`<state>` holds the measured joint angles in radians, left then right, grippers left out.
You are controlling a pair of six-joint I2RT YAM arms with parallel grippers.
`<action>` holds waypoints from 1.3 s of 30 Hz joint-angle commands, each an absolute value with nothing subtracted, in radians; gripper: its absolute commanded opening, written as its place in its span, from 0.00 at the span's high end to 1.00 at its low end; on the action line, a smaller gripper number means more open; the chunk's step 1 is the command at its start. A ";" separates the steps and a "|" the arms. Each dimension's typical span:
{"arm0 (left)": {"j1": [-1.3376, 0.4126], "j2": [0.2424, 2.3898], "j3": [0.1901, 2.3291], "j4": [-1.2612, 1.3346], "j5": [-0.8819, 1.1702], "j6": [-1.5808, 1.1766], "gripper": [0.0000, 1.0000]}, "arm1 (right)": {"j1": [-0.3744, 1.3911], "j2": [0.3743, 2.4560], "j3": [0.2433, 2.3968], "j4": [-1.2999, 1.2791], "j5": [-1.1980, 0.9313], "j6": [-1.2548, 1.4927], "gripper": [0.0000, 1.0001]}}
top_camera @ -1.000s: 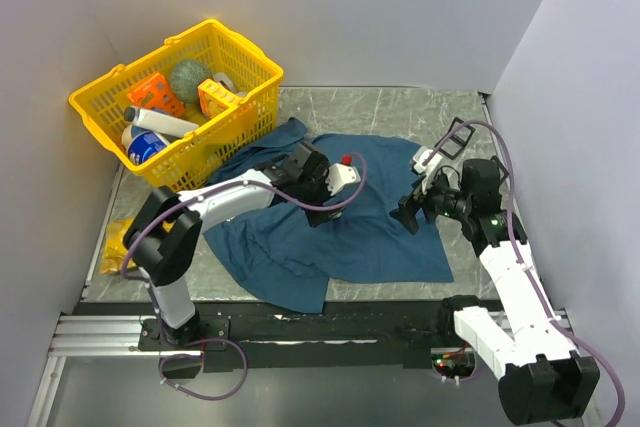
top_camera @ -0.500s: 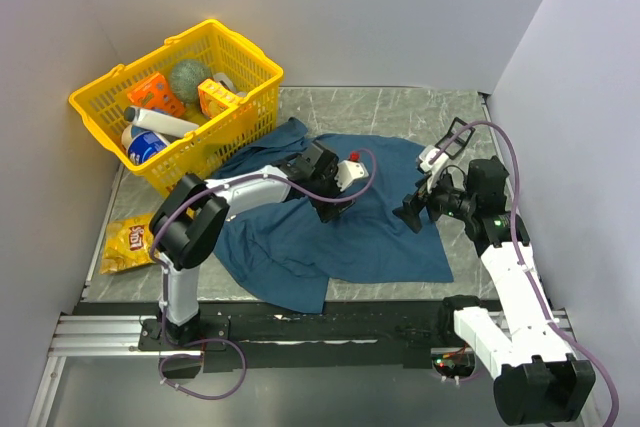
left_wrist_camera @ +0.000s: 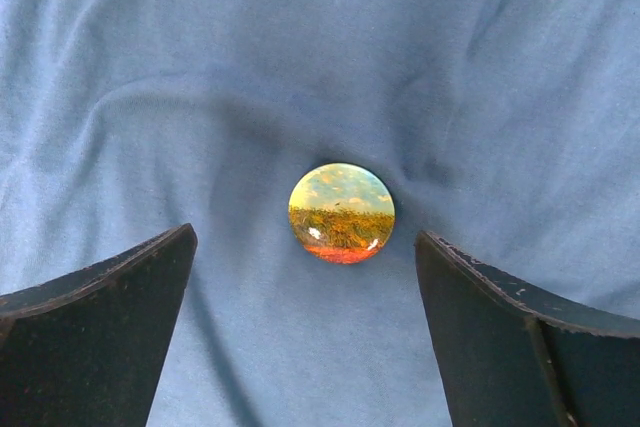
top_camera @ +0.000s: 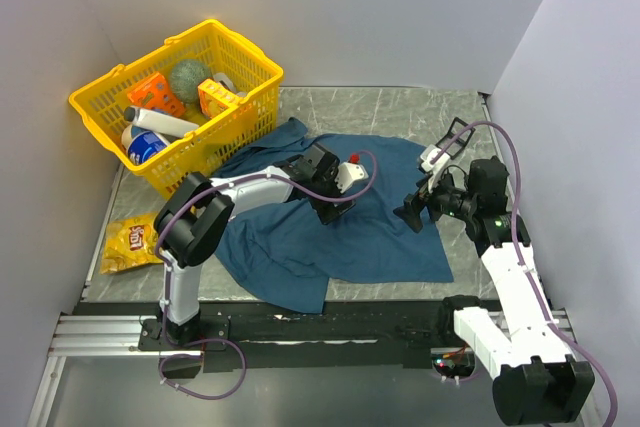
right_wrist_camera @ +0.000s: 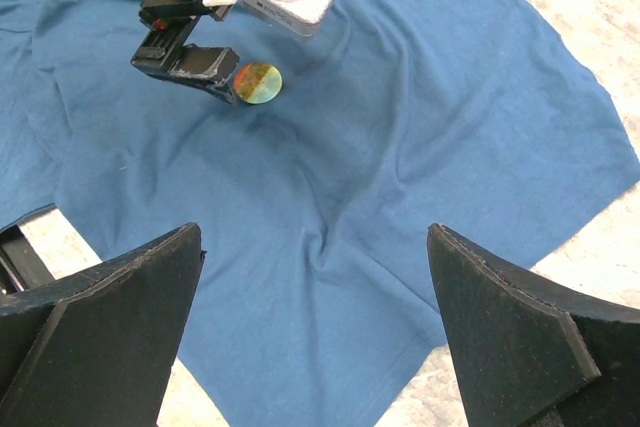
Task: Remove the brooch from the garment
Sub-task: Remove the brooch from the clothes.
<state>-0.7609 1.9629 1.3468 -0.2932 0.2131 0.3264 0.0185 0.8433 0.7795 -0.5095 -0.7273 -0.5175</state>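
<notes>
Two grippers are open. The left gripper (top_camera: 328,210) sits low over the garment (top_camera: 375,242) with its jaws spread wide, one finger on either side of the brooch (left_wrist_camera: 341,213). The brooch is a round disc lying flat near the middle of the garment, with cloth puckered around it; I judge it still fastened. The right gripper (right_wrist_camera: 315,237) hangs above the garment's right part, jaws apart, holding nothing.

Fault risks from here:
1. Slip. The brooch looks thin and glossy. Fingers closing too high would ride over its rim.
2. Cloth pinch. Fingers closing too low would gather wrinkled cloth with the brooch.
3. Drag. Nothing pins the garment down, so a pull would likely lift the cloth instead of freeing the pin. I would want the right gripper pressing beside the brooch first.
4. Tear. The clasp is hidden, and a straight pull against a closed one could rip the cloth.
</notes>
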 commanded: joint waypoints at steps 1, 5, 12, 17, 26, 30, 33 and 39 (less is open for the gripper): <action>-0.764 1.988 1.397 -0.282 0.232 0.311 0.05 | 0.005 0.818 0.773 -0.477 -0.749 -0.517 0.00; -0.764 1.999 1.397 -0.287 0.230 0.311 0.08 | 0.005 0.815 0.772 -0.477 -0.753 -0.517 0.00; -0.765 2.002 1.402 -0.298 0.239 0.313 0.20 | 0.005 0.815 0.772 -0.477 -0.753 -0.520 0.00; -0.764 2.006 1.404 -0.310 0.262 0.319 0.27 | 0.005 0.816 0.772 -0.476 -0.753 -0.520 0.00; -0.764 2.017 1.419 -0.341 0.311 0.328 0.33 | 0.005 0.821 0.769 -0.476 -0.753 -0.522 0.00; -0.764 2.023 1.424 -0.351 0.324 0.333 0.39 | 0.005 0.819 0.769 -0.476 -0.753 -0.523 0.00; -0.764 2.029 1.428 -0.359 0.327 0.334 0.43 | 0.005 0.821 0.767 -0.474 -0.753 -0.523 0.00; -0.764 2.037 1.433 -0.365 0.330 0.336 0.45 | 0.005 0.821 0.767 -0.476 -0.752 -0.526 0.00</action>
<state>-0.7609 2.0224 1.3972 -0.3500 0.3004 0.3283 0.0124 0.8318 0.7776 -0.5091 -0.7456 -0.5182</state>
